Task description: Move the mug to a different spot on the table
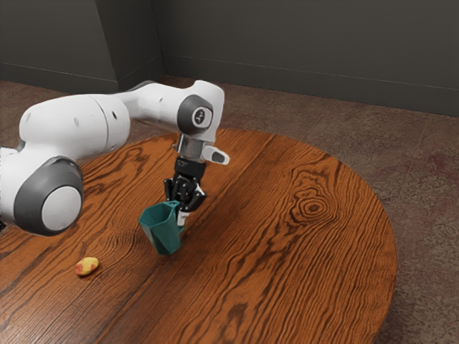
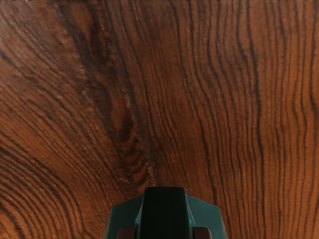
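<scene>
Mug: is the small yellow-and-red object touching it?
No, the yellow-and-red object lies on the table apart from the mug, toward the exterior view's left.

The mug (image 2: 164, 215) is cut off by the wrist view's edge. The desk (image 1: 301, 272) runs past the exterior view's left and bottom edges. A yellow-and-red thing (image 1: 87, 266), possibly a fruit, is too small to name.

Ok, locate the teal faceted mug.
The teal faceted mug is in the exterior view's left half, tilted in the black hand, right of the small yellow-red fruit.
</scene>
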`<move>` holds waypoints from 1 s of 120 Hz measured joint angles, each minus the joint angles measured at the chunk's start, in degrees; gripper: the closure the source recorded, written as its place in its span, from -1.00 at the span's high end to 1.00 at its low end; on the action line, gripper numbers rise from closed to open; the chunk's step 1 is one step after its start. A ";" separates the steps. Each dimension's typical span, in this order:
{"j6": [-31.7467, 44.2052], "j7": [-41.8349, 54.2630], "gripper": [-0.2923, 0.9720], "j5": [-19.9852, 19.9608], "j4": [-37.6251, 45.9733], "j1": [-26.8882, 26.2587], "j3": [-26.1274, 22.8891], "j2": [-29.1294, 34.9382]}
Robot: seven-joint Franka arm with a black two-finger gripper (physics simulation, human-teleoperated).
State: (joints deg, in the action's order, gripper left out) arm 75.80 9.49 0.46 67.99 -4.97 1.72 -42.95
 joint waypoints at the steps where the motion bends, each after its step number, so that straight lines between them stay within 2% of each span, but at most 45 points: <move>1: -0.09 -0.05 -0.53 0.01 -0.25 0.20 -0.17 -0.21; 19: -1.32 -0.84 -0.53 0.11 -4.43 2.76 -1.62 -3.28; 41: -2.02 -1.46 -0.53 0.16 -5.17 5.26 -1.73 -4.12; 96: -1.91 -2.25 -0.52 0.05 -6.14 6.20 -2.35 -7.48; 110: -1.65 -2.55 -0.11 -0.16 -6.06 6.10 -2.06 -7.41; 120: -1.19 -2.74 0.10 -0.26 -6.13 6.04 -2.02 -7.37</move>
State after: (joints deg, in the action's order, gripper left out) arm 74.61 6.75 0.20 61.86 1.07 -0.30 -50.32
